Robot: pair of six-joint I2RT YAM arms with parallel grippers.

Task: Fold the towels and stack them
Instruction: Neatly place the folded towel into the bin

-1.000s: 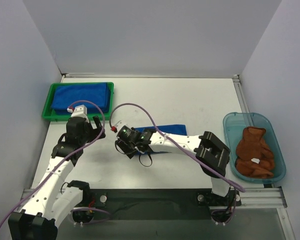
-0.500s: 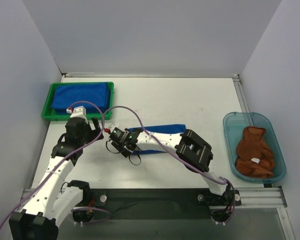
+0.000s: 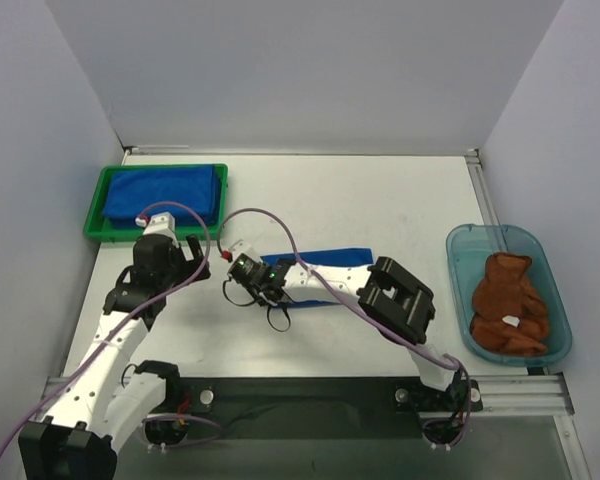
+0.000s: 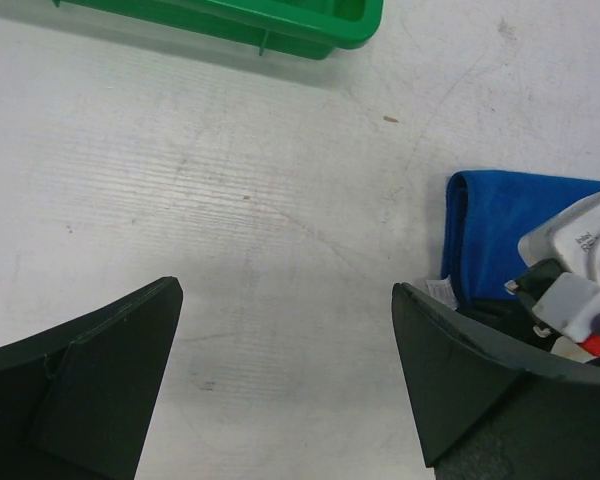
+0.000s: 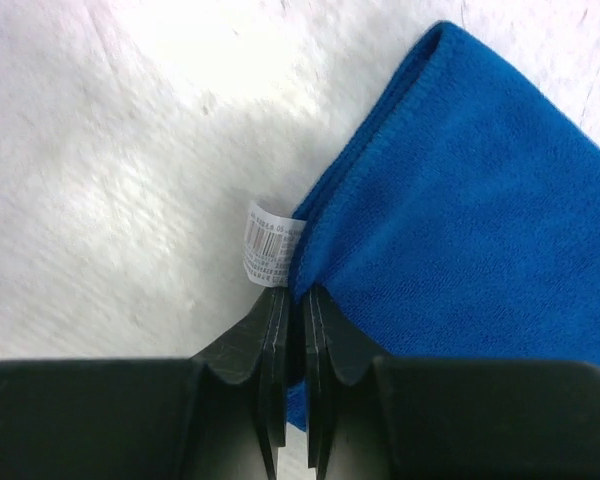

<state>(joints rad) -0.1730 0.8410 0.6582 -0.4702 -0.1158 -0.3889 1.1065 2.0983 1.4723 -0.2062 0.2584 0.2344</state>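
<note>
The left arm (image 3: 105,345) and right arm (image 3: 325,284) have white shells with black joint blocks. A purple cable (image 3: 263,210) loops along each, ending at a red-tipped white connector (image 4: 578,312). The left gripper's fingers (image 4: 100,390) are matte black wedges.

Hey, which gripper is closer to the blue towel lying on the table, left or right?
Right. The right gripper is shut on the blue towel at its edge, beside the white label. The left gripper is open over the table, beside the towel's end, not touching.
</note>
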